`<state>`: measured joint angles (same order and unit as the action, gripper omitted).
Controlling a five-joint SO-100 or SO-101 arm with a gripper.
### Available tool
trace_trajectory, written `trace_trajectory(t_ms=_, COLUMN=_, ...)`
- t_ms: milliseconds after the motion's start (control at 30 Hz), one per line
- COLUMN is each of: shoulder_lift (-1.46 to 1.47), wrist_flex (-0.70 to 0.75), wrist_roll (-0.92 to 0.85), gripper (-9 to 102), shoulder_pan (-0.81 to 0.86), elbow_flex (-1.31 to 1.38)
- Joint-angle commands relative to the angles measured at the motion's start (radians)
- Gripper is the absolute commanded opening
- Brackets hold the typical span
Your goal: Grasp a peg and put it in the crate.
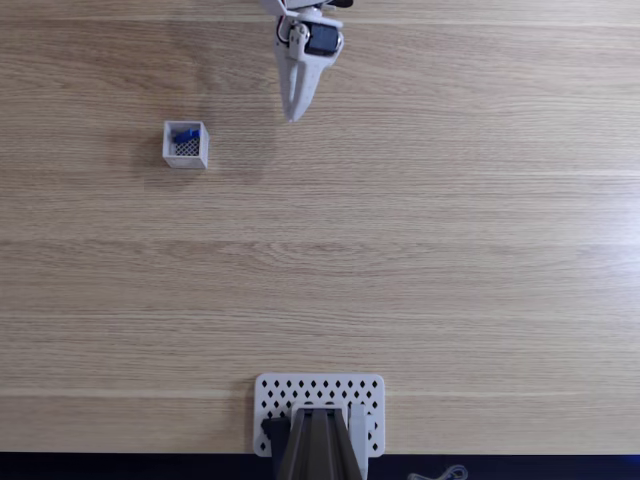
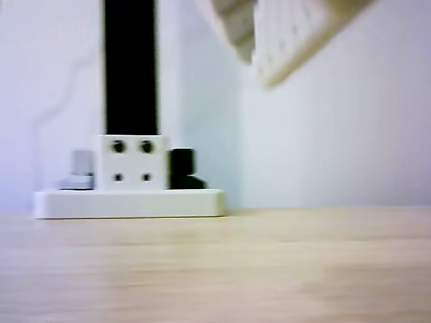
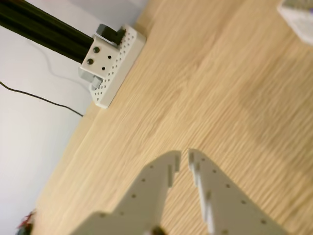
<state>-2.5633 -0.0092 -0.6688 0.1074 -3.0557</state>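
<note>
In the fixed view the small white crate (image 1: 186, 145) stands on the wooden table at the upper left. The blue peg (image 1: 183, 134) lies inside it, against the far wall. My gripper (image 1: 293, 116) hangs to the right of the crate, well apart from it, with its white fingers brought together to a point and nothing held. The wrist view shows the gripper (image 3: 184, 157) with only a thin slit between its fingertips, over bare wood. A blurred corner of the crate (image 3: 299, 15) shows at the top right of that view. In the other view a blurred part of the gripper (image 2: 289, 37) shows at the top.
A flat white perforated plate (image 1: 320, 400) with a black post on it sits at the table's near edge in the fixed view. The plate (image 3: 116, 61) also appears at the wrist view's upper left, and low on the left as the plate (image 2: 128, 203) in the other view.
</note>
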Motion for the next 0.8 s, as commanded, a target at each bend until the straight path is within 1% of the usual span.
trace_trajectory(t_ms=0, shoulder_lift=-0.15, wrist_flex=0.121, wrist_roll=0.104, gripper=-1, shoulder_pan=-0.044, elbow_flex=0.0)
trace_trajectory(t_ms=133, shoulder_lift=-0.255, wrist_flex=0.202, wrist_roll=0.229, gripper=-1, shoulder_pan=-0.081, elbow_flex=0.0)
trace_trajectory(t_ms=300, shoulder_lift=-0.439, wrist_flex=0.267, wrist_roll=0.457, gripper=-1, shoulder_pan=-0.08, elbow_flex=-0.002)
trace_trajectory(t_ms=400, shoulder_lift=-0.526, wrist_flex=0.385, wrist_roll=0.571, gripper=-1, shoulder_pan=-0.081, elbow_flex=-0.002)
trace_trajectory(t_ms=533, shoulder_lift=-0.629, wrist_flex=0.621, wrist_roll=0.66, gripper=-1, shoulder_pan=-0.092, elbow_flex=-0.002)
trace_trajectory(t_ms=633, shoulder_lift=-0.689, wrist_flex=0.772, wrist_roll=0.68, gripper=-1, shoulder_pan=-0.078, elbow_flex=-0.003)
trace_trajectory(t_ms=767, shoulder_lift=-0.779, wrist_flex=0.804, wrist_roll=0.686, gripper=-1, shoulder_pan=-0.078, elbow_flex=-0.003)
